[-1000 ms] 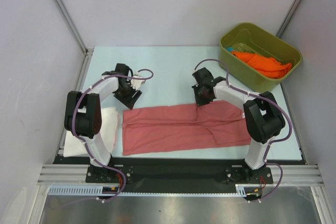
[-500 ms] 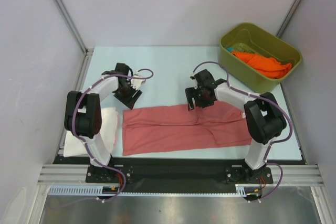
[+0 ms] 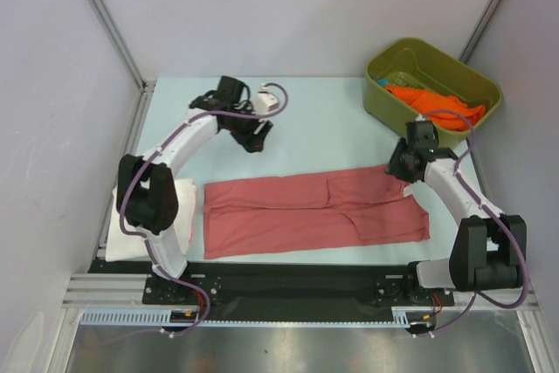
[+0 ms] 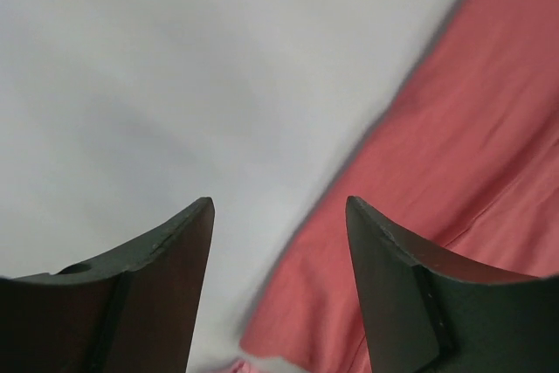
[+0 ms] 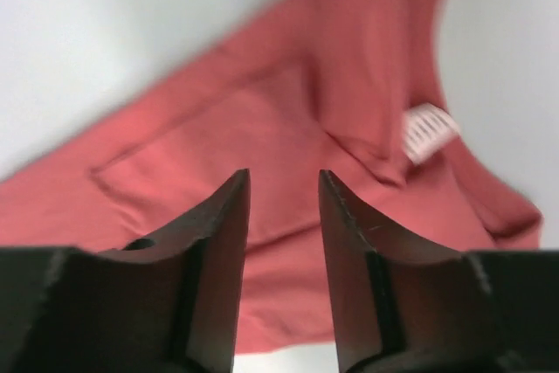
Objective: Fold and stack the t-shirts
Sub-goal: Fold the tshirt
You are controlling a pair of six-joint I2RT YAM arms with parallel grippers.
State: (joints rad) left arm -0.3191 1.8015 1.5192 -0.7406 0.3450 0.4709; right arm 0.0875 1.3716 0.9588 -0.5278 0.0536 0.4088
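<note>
The salmon-red t-shirt (image 3: 314, 214) lies flat on the table as a long folded strip. My left gripper (image 3: 255, 134) is open and empty above bare table, beyond the shirt's far edge. In the left wrist view (image 4: 279, 207) the shirt (image 4: 472, 128) fills the right side. My right gripper (image 3: 403, 164) is open and empty over the shirt's far right corner. In the right wrist view (image 5: 284, 183) the shirt (image 5: 288, 102) and its white label (image 5: 430, 128) lie below. A white t-shirt (image 3: 182, 207) lies folded at the left. A bright orange t-shirt (image 3: 437, 104) is in the bin.
The olive-green bin (image 3: 410, 51) stands at the back right, close behind my right arm. A bit of teal cloth (image 3: 384, 85) shows inside it. The pale table (image 3: 314, 115) ends at a black rail along the near edge. Grey walls close in both sides.
My left gripper has moved back and to the right, away from the shirt's far left corner. My right gripper has swung right, from the shirt's middle to its right end.
</note>
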